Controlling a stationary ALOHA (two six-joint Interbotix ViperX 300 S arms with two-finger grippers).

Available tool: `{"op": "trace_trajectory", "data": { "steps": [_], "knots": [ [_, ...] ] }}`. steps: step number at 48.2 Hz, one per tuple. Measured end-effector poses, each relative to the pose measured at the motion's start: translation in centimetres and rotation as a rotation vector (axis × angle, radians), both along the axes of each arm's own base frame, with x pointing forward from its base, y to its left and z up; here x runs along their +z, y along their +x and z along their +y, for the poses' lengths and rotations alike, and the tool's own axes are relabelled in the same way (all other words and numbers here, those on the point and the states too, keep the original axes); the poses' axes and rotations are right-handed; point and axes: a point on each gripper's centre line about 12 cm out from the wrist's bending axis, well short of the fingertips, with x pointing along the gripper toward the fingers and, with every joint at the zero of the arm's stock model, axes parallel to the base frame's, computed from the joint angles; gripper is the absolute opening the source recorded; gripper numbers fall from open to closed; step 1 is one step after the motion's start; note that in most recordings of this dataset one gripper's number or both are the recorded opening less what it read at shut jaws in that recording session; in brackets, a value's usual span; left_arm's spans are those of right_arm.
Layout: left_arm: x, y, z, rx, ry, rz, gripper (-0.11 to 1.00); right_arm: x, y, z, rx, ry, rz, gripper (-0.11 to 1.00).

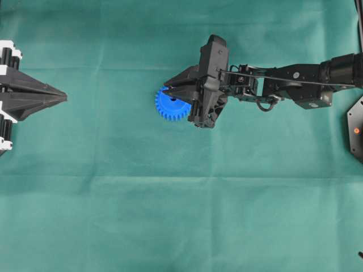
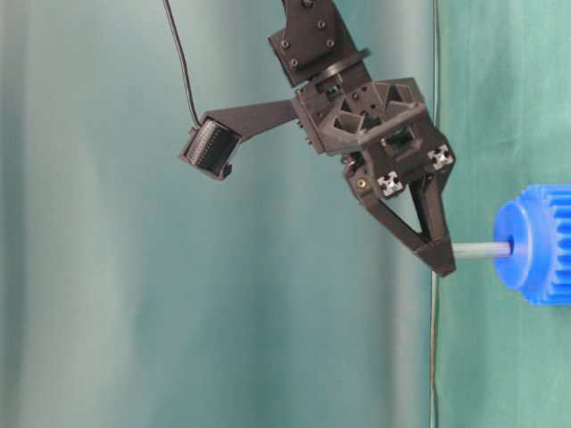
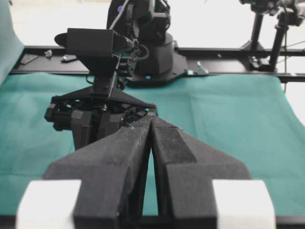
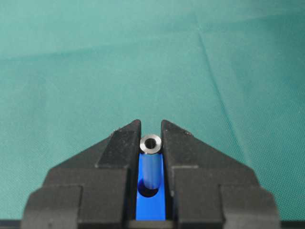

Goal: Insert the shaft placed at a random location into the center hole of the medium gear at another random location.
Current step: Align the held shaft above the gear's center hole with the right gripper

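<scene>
Surface: green cloth (image 1: 113, 215) covering the whole work area, faintly creased.

Medium gear: bright blue toothed wheel (image 1: 168, 107) lying on the cloth a little above the middle of the overhead view, its right part hidden under the right arm's head. In the table-level view the medium gear (image 2: 540, 242) shows at the right edge, raised round hub facing the gripper.

Center hole: small dark opening (image 2: 510, 249) in the middle of the hub; the shaft's far end sits at or in it (how deep cannot be told).

Shaft: thin silvery-grey pin (image 2: 480, 251), its near end pinched at the fingertips, its other end reaching the hub. From the right wrist camera the shaft (image 4: 151, 143) appears end-on as a pale ring, its body tinted blue by the gear beneath.

Right gripper: black, wedge-shaped (image 2: 439, 259), closed on the shaft, with one finger at either side of the pin in the wrist view (image 4: 151, 136); poised directly over the gear in the overhead view (image 1: 173, 93).

Left gripper: black wedge (image 1: 59, 98) at the left edge of the overhead view, well apart from the gear; fingers pressed together with nothing between them, seen close up from the left wrist camera (image 3: 151, 125).
</scene>
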Motion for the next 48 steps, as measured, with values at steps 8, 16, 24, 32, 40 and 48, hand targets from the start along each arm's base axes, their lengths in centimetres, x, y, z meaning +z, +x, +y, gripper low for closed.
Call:
{"op": "trace_trajectory", "data": {
  "steps": [8,16,24,32,40,48],
  "knots": [
    [0.0,0.0,0.0,0.0,-0.003,0.0,0.0,0.8,-0.3,0.1,0.003,0.003,0.015,0.13],
    [0.0,0.0,0.0,-0.002,0.0,0.0,0.0,1.6,-0.4,0.1,0.004,0.002,0.004,0.13],
    [0.0,0.0,0.0,0.0,0.0,0.002,0.0,1.5,-0.4,0.1,0.004,0.003,0.007,0.13],
    [0.0,0.0,0.0,0.0,-0.001,0.002,0.0,1.2,-0.4,0.1,0.004,0.003,0.012,0.13],
    [0.0,0.0,0.0,-0.002,0.0,0.002,0.0,0.2,-0.1,0.0,0.003,0.005,0.03,0.13],
    [0.0,0.0,0.0,-0.001,-0.002,-0.002,0.0,-0.8,0.1,0.1,0.005,0.008,0.05,0.13]
  ]
}}
